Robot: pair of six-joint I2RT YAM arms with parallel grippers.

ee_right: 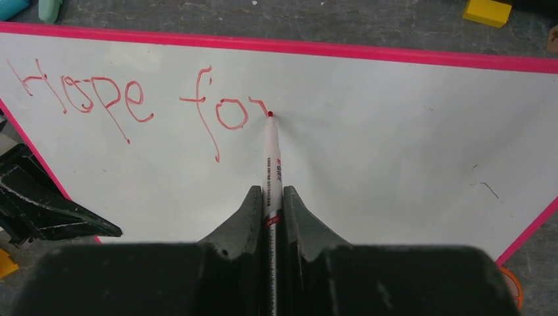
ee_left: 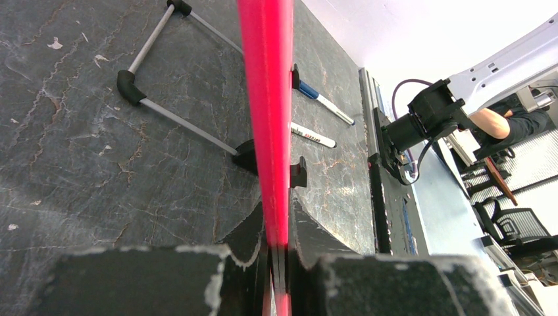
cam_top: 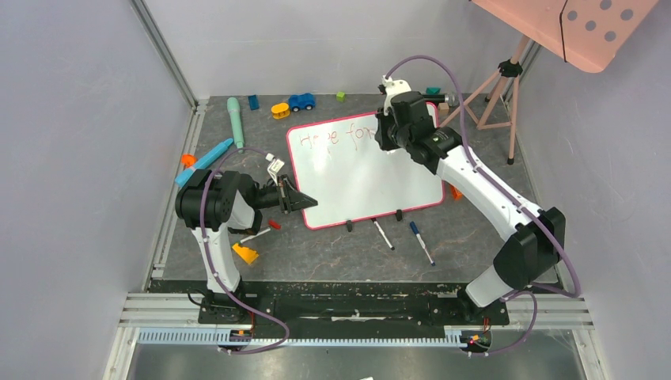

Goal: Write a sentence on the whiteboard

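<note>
The whiteboard [cam_top: 372,178], glossy white with a pink-red frame, stands tilted on the dark table. Red writing [ee_right: 131,99] on it reads "Hope for", faintly seen from above too [cam_top: 340,136]. My right gripper [ee_right: 271,191] is shut on a white red-tipped marker [ee_right: 272,158]. The marker's tip touches the board just right of the "o" in "for". From above, the right gripper [cam_top: 388,131] hangs over the board's upper edge. My left gripper [ee_left: 276,204] is shut on the board's red frame [ee_left: 266,99] at its lower left corner [cam_top: 305,202].
Two loose markers [cam_top: 383,234] [cam_top: 421,242] lie in front of the board's black feet. Toys line the back: a blue car [cam_top: 301,101], a yellow piece [cam_top: 280,110], a teal stick [cam_top: 235,117]. A yellow block [cam_top: 245,253] sits near the left arm. A pink perforated panel [cam_top: 585,24] stands on a tripod at back right.
</note>
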